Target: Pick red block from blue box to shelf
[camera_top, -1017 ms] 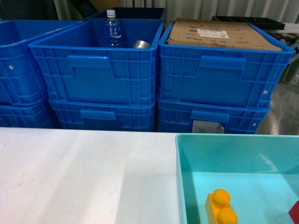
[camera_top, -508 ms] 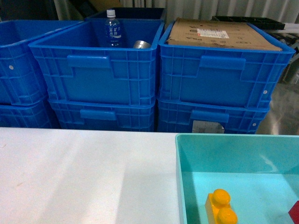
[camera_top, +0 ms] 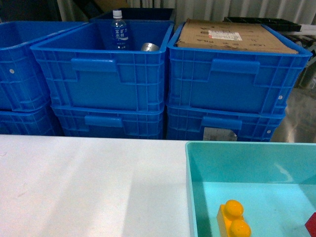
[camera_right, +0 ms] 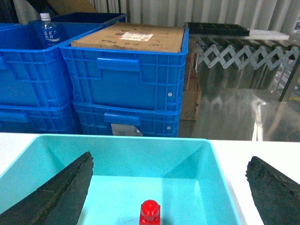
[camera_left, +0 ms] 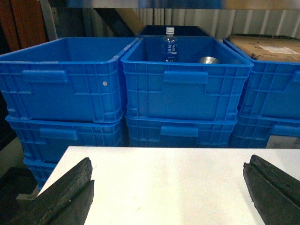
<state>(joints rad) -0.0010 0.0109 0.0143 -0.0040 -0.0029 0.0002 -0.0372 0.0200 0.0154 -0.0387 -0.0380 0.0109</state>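
Your right pincer (camera_right: pixel 169 197) stands wide open: its two dark fingers (camera_right: pixel 56 194) sit at the far left and far right of the right wrist view with nothing between them but the box below. It holds nothing and touches nothing. It hangs above the blue box (camera_right: pixel 201 154), pointed level to slightly downward toward the stacked crates.

Your left pincer (camera_left: pixel 168 192) is likewise spread wide, empty, with one finger (camera_left: pixel 65 194) at each lower corner of the left wrist view. It hangs over the bare white surface (camera_left: pixel 164 178), facing the crates, in contact with nothing. Neither pincer nor arm appears in the head view.

The red block (camera_right: pixel 150 212) rests on the floor of the blue box, stud upward, near the centre of the box's near side in the right wrist view, between the right pincer's fingers but below them and untouched. In the head view only a sliver of it (camera_top: pixel 311 224) shows at the right edge.

A yellow two-stud brick (camera_top: pixel 233 219) lies in the same box, well apart from the red block. The box stands on the right part of the surface.

Behind the surface stand stacked dark blue crates (camera_top: pixel 103 79). The middle upper crate holds a water bottle (camera_top: pixel 118 30) and a metal can (camera_top: pixel 149 47); the right upper crate (camera_top: pixel 237 79) carries a flat cardboard sheet (camera_top: pixel 232 35). The shelf itself cannot be made out with certainty.
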